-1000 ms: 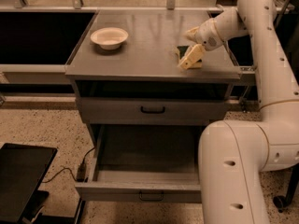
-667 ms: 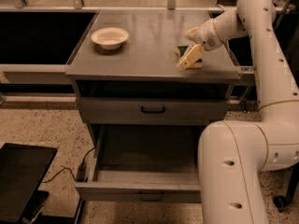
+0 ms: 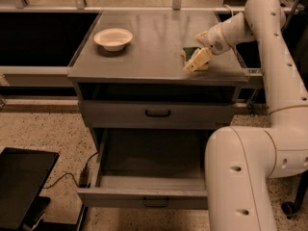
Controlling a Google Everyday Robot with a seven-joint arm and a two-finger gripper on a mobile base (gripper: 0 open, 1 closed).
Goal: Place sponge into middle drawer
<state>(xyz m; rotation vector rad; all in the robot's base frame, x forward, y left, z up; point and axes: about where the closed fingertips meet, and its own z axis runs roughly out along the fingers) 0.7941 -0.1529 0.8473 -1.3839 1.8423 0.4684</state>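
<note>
The sponge (image 3: 191,53), pale yellow with a dark green face, lies on the right part of the cabinet's metal top (image 3: 154,37), near its front edge. My gripper (image 3: 198,60) reaches in from the right and sits right at the sponge, low over the top and partly covering it. Under the top there is a closed drawer with a dark handle (image 3: 158,113). Below that, a drawer (image 3: 144,196) stands pulled out toward me, and its inside shows nothing in it.
A white bowl (image 3: 113,38) stands on the left part of the cabinet top. My white arm (image 3: 269,81) arches down the right side of the cabinet, in front of the open drawer's right end. A black object (image 3: 21,186) and a cable (image 3: 72,174) lie on the speckled floor at the lower left.
</note>
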